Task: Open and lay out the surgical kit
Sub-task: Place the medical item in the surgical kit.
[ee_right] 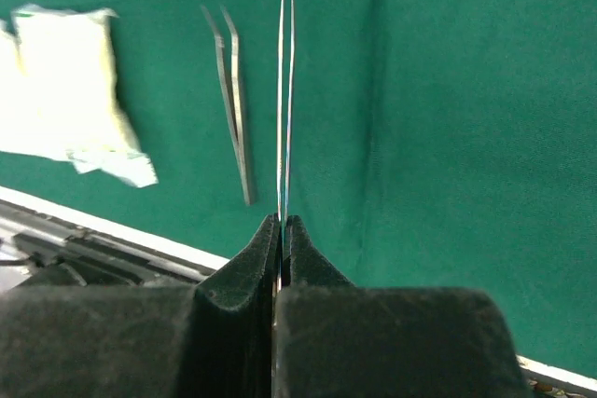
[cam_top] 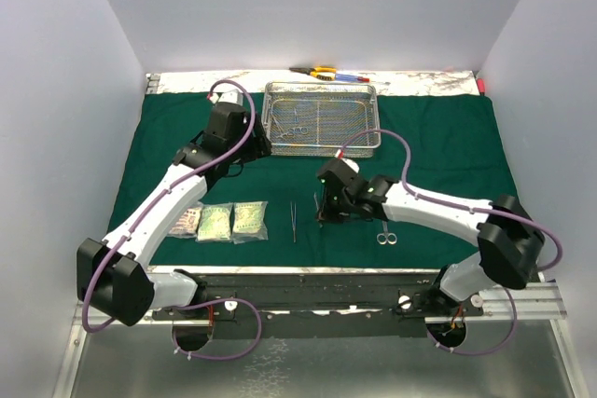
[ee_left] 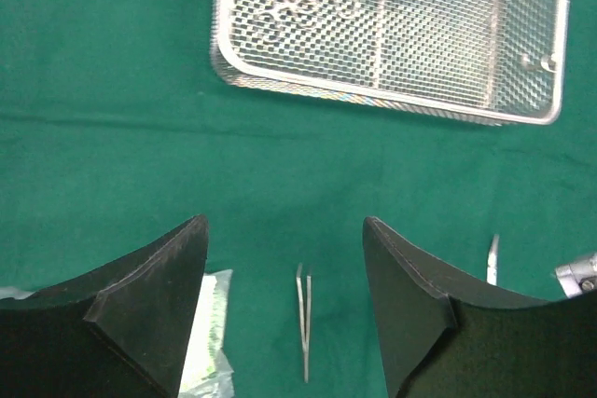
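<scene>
Since the right gripper is clamped tight on a slim forceps, low over the cloth by the table's near edge, I judge the step in hand to be setting it down in the row. I would lower it flat, parallel to the second forceps lying just to its left, and keep a gap so the 2 don't cross (thin springy steel skids easily on release). I'd part the pads only once the blades touch cloth.

The left gripper hangs with jaws wide apart and nothing in them, over the cloth between the tray and the near row.

The cloth is matte green weave, softly creased. The tray, at the middle of the far edge, is shiny wire mesh with a rolled rim and a few tools inside. The 3 packets toward the near-left corner are clear crinkled film. A ring-handled clamp lies right of the forceps.
</scene>
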